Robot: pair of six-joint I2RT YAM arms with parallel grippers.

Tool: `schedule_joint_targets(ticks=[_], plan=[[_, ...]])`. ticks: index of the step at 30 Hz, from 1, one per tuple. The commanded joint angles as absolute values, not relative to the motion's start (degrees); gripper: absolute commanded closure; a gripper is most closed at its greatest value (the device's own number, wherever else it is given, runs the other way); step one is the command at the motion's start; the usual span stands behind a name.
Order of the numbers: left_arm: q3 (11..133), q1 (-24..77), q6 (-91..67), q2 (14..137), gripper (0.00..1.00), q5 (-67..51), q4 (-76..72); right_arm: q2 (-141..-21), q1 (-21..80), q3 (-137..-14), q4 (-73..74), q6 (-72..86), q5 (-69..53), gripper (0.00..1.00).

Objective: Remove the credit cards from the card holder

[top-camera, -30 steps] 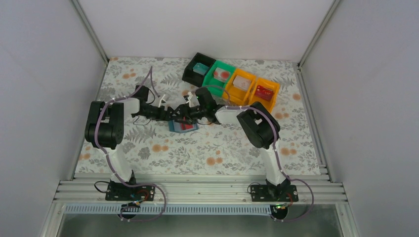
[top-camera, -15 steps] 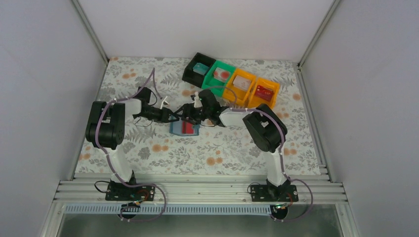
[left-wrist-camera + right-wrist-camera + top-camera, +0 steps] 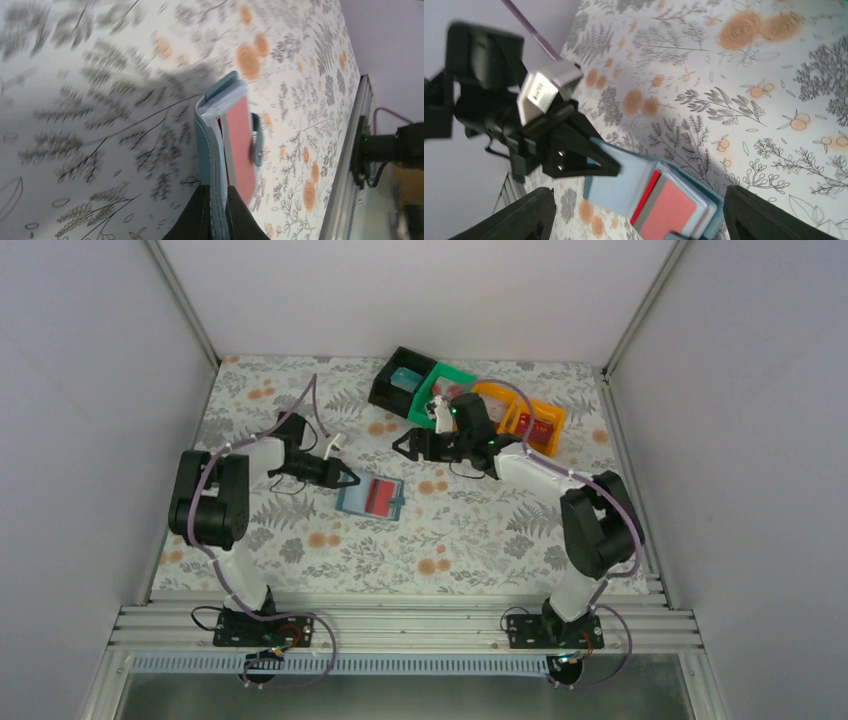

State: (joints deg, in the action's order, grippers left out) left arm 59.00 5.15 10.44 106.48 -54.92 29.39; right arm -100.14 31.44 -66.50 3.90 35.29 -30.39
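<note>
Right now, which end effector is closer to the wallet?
Left. The left end effector is clamped on the wallet's edge; the right end effector hangs open, apart, toward the green bin.

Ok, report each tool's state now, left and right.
Left tool: shut on the wallet's edge.
Right tool: open, holding nothing.

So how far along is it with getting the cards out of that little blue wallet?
Partly done, it seems: a teal card lies in the black bin, a red card in the end orange bin. In hand: the left gripper is shut on the card holder's edge; the right gripper hangs open and empty near the bins. Left: another red card in the card holder to pull out.
</note>
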Motion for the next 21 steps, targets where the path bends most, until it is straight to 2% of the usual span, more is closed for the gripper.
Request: schedule_joint_targets(ticks=[1, 8, 17, 19, 21], plan=[[63.8, 7.6, 21.1, 94.8, 0.98, -53.0, 34.3, -96.1, 29.2, -67.8, 12.8, 14.0, -39.0, 0.14], [72.3, 9.0, 31.1, 81.7, 0.98, -53.4, 46.9, -89.7, 29.0, -64.6, 10.6, 6.5, -49.6, 0.1], [85.5, 10.7, 34.0, 75.6, 0.98, -59.0, 59.0, -80.8, 32.7, -60.8, -0.5, 6.9, -56.9, 0.1], [87.1, 11.1, 34.8, 74.9, 0.98, -60.5, 60.8, -80.8, 33.7, -62.6, 0.3, 6.2, -57.5, 0.16], [87.5, 11.3, 35.6, 74.0, 0.98, -60.7, 62.0, -81.0, 34.2, -64.4, 0.5, 6.1, -58.0, 0.28]])
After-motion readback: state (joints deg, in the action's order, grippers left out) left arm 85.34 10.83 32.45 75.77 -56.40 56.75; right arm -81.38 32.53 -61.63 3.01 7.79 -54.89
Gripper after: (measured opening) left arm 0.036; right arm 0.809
